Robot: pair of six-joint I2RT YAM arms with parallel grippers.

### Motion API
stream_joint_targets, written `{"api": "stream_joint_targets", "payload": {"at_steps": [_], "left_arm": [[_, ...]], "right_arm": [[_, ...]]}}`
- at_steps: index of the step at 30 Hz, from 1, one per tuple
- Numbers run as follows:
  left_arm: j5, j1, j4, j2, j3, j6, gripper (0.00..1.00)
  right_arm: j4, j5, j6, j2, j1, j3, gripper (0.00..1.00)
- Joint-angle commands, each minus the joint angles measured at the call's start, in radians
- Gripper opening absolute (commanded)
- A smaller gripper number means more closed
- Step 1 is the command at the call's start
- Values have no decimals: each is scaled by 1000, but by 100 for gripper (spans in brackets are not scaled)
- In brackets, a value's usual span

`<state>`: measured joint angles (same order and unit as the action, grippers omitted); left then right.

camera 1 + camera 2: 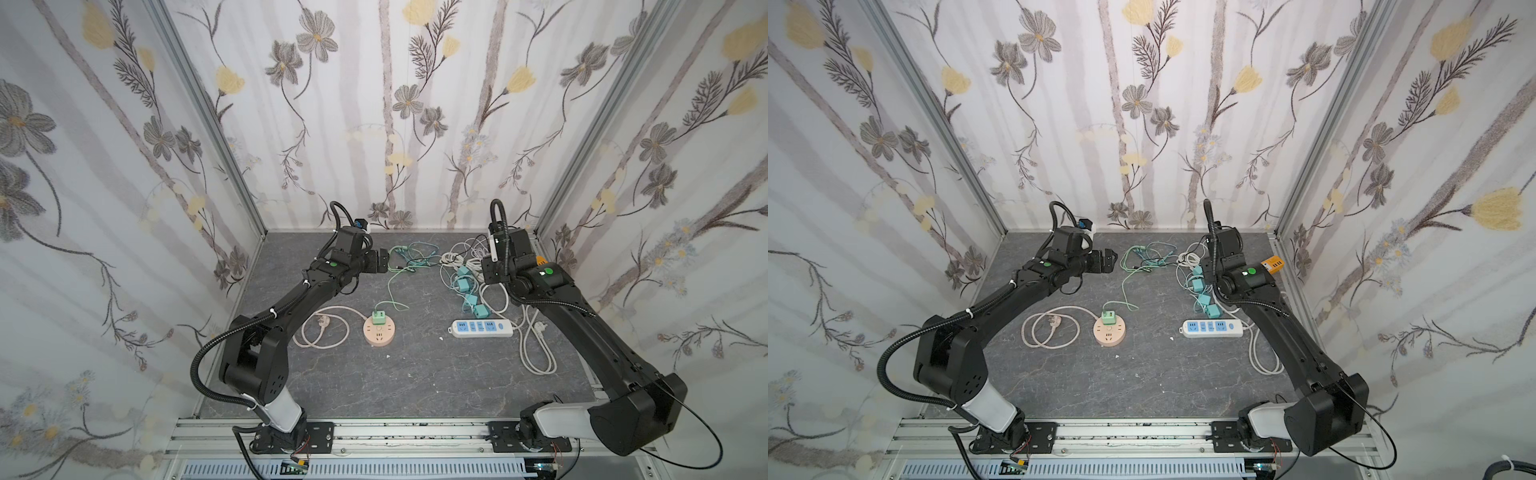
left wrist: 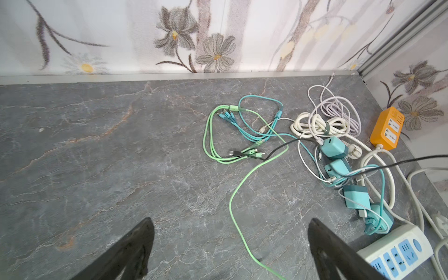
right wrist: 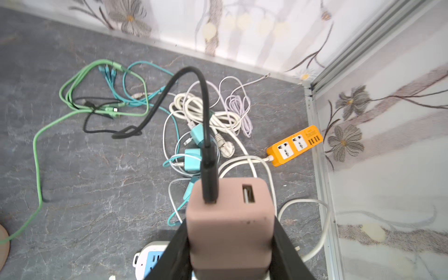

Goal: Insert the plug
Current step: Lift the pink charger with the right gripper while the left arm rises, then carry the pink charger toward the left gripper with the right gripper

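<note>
Orange power strip (image 3: 294,145), 4 teal chargers (image 2: 333,148)

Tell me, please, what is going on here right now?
The right fingers grip a pinkish charger with a black cable plugged in, near the white power strip. The left fingers stand open and empty near the green cables. The charger is not yet in any socket.
</note>
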<state>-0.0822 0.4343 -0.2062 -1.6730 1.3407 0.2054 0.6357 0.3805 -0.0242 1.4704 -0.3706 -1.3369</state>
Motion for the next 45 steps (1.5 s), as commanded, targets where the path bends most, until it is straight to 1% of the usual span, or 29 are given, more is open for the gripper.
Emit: {"api": "stream_joint_targets", "payload": {"at_steps": [1,4,6,9,12,14,17,19,21,25,27,30,34,35,38,40,42,45], "left_arm": [[-16,11,-49,-38,45,-4,100],[-99,31,-54,-73,102,-18,100],[-148,46,-99,-100,187,-15,100],[-269,53,-164,-136,307,46,100],[-399,52,-199,-142,383,84,100],[-474,51,-202,-115,393,81,100],[-582,48,-211,-76,391,64,100],[-642,49,-238,-65,398,55,100],[-671,48,-295,-60,420,28,99],[-678,44,-441,-41,456,-115,93],[-721,42,-534,-43,493,-194,92],[-737,44,-644,-54,555,-254,92],[-757,45,-654,-52,564,-262,90],[-766,43,-656,-56,566,-261,87],[-767,43,-656,-75,583,-240,73],[-787,44,-643,-86,595,-219,66],[-828,49,-621,-88,596,-217,63],[-849,55,-601,-90,589,-219,59]], "right_arm": [[-94,-29,7,-49,10,-7,35],[-118,-94,-9,-70,8,-35,35],[-140,-146,-16,-71,8,-43,35],[-257,-264,25,-83,-1,10,36],[-339,-345,66,-74,-7,44,36],[-371,-401,130,-63,-19,58,36],[-417,-449,264,-50,-52,90,36],[-434,-448,374,-42,-87,110,36],[-438,-435,466,-30,-120,118,37],[-448,-396,585,-19,-174,127,37],[-438,-368,649,-18,-203,124,37],[-425,-333,737,-23,-239,122,37],[-422,-333,782,-44,-264,126,38],[-425,-334,784,-49,-270,127,38],[-426,-333,797,-61,-291,128,39],[-420,-324,808,-59,-304,124,39],[-408,-286,830,-48,-321,120,39],[-414,-235,831,-25,-339,111,39]]}}
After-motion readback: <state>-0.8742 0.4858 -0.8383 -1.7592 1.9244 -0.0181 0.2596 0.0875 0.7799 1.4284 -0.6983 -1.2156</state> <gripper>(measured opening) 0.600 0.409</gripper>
